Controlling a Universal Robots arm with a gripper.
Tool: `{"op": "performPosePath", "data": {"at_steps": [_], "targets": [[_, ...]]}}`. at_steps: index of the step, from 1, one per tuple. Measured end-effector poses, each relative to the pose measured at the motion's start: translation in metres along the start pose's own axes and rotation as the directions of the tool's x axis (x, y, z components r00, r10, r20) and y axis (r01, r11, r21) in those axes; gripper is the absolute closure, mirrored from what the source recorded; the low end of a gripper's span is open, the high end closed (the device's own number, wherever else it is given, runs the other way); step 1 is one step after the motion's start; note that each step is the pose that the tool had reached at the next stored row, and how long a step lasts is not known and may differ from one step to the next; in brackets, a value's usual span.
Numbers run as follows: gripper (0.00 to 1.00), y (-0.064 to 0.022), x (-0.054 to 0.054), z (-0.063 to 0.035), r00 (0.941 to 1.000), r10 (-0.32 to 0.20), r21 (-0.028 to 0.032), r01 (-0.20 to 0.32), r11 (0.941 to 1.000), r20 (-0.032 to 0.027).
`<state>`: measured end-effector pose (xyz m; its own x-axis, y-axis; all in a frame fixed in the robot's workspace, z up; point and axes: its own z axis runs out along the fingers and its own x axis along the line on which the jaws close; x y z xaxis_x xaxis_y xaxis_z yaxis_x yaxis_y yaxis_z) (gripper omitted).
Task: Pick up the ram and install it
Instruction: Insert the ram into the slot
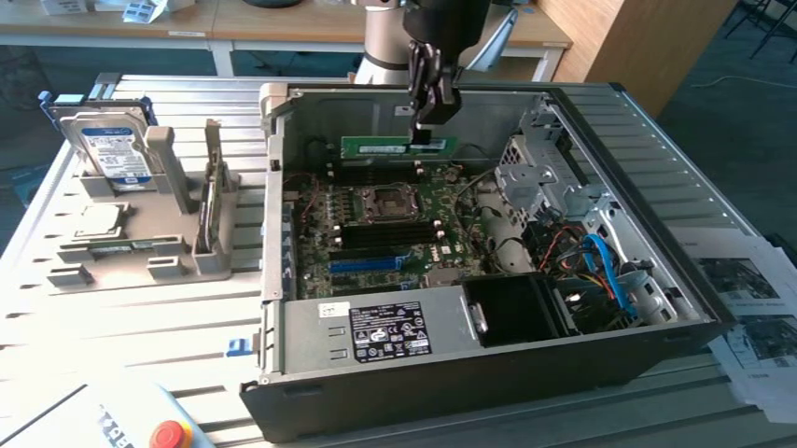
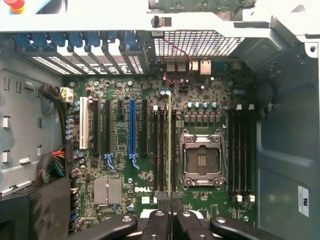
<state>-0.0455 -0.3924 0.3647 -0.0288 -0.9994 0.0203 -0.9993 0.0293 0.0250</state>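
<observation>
While the gripper (image 1: 426, 136) pinches the ram (image 1: 373, 147) by its top edge above the motherboard's (image 1: 430, 213) memory slots between the processor socket and the blue slot — judged light, stiff, fragile: grip bare edges, never chips.

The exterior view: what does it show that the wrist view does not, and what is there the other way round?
Exterior view: a hard drive standing in a grey holder beside the computer case, and printed papers. Wrist view: the Dell logo on the motherboard and the vent grille in the case wall. Shared: the gripper shut on the ram above the board, the processor socket and the blue slot strip.
</observation>
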Motion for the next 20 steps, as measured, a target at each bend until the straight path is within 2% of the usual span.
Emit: {"op": "performPosePath", "data": {"at_steps": [20], "targets": [[0.88,-0.0004,0.0,0.0172,1.0,0.0,0.0,0.0,1.0,0.0001]]}}
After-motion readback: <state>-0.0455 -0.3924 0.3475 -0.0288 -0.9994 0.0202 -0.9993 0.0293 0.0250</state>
